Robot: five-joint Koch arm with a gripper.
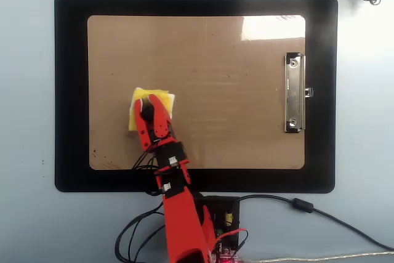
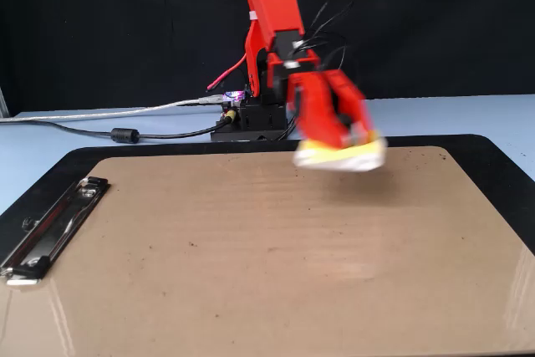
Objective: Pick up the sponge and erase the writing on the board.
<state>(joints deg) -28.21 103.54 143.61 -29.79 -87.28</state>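
My red gripper (image 1: 149,106) is shut on the black knob of the yellow sponge (image 1: 165,101), over the left part of the tan board (image 1: 234,121) in the overhead view. In the fixed view the gripper (image 2: 349,135) and sponge (image 2: 341,159) are motion-blurred at the right of the arm. There the sponge seems to hang a little above the board (image 2: 251,248). The writing is not in view; the board's surface shows only faint specks and glare.
The board lies on a black mat (image 1: 71,90) and has a silver clip (image 1: 294,93) at its right edge, left in the fixed view (image 2: 50,227). Cables (image 1: 308,207) and a small circuit box (image 1: 225,217) sit at the arm's base.
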